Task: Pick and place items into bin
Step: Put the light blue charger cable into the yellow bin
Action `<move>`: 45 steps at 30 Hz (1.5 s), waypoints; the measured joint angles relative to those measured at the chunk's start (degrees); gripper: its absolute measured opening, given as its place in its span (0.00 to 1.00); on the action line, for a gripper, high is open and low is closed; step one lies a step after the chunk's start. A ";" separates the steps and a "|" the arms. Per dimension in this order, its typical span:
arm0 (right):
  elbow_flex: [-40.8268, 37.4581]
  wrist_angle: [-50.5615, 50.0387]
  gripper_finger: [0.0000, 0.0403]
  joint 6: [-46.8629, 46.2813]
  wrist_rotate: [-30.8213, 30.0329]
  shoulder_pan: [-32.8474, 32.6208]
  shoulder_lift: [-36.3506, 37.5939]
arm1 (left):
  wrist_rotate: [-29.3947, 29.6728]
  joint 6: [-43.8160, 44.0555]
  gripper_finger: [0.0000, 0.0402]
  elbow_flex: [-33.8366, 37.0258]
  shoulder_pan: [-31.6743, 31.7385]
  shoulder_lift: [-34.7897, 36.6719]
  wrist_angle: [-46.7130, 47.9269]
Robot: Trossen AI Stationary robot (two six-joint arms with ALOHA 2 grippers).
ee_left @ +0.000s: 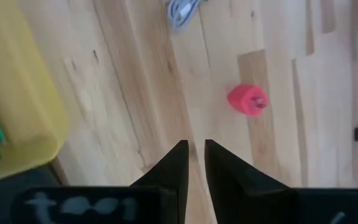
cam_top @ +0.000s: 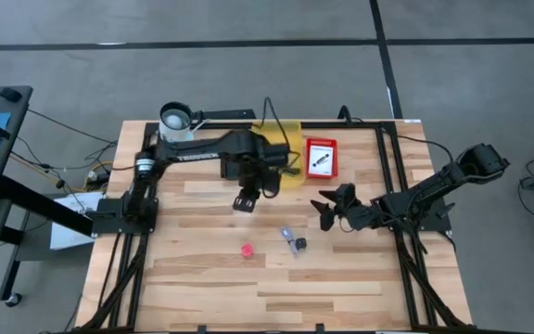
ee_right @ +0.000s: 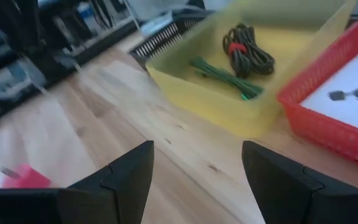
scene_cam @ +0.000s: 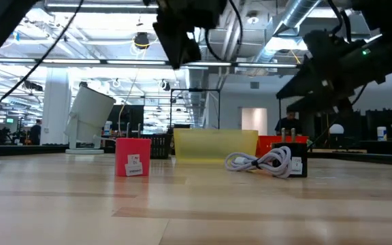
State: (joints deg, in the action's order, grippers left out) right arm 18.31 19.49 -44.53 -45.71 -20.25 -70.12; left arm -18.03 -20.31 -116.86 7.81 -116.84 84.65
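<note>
A pink-red cube (cam_top: 247,250) lies on the wooden table; it also shows in the left wrist view (ee_left: 247,99) and in the low view (scene_cam: 133,158). A white cord with a black block (cam_top: 294,241) lies to its right, as the low view (scene_cam: 272,162) also shows. A black coiled cable (ee_right: 247,48) and a green stick (ee_right: 225,78) lie in the yellow bin (cam_top: 292,158). My left gripper (ee_left: 196,155) hangs above the table between the bin and the cube, shut to a narrow slit and empty. My right gripper (ee_right: 194,168) is open and empty to the right of the cord, facing the bin.
A red tray (cam_top: 321,159) holding a white card stands right of the bin. A white cylinder (cam_top: 176,119) stands at the far left corner. Black frame rails run along the table's left and right sides. Bare wood lies toward the near edge.
</note>
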 joint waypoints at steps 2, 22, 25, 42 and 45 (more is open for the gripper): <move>0.00 4.20 0.59 1.23 -0.58 0.00 -1.04 | -0.13 0.78 0.10 1.81 -0.01 3.16 -1.12; 3.27 59.78 0.59 29.14 0.56 0.61 -21.99 | -2.28 14.12 0.10 55.14 1.11 52.45 -64.09; 5.53 61.15 0.59 32.12 0.41 2.24 -22.02 | 1.53 15.11 0.10 61.76 1.11 58.87 -69.92; 14.28 51.50 0.59 37.86 31.09 13.57 -20.34 | 14.28 20.97 0.10 76.00 1.07 75.68 -66.43; 19.88 30.56 0.59 36.52 36.14 16.10 -16.62 | 14.23 21.36 0.10 76.00 1.07 75.63 -63.38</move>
State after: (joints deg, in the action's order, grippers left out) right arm 38.19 50.05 -8.00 -9.57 -4.15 -86.75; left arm -3.79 1.06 -40.86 8.88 -41.22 21.27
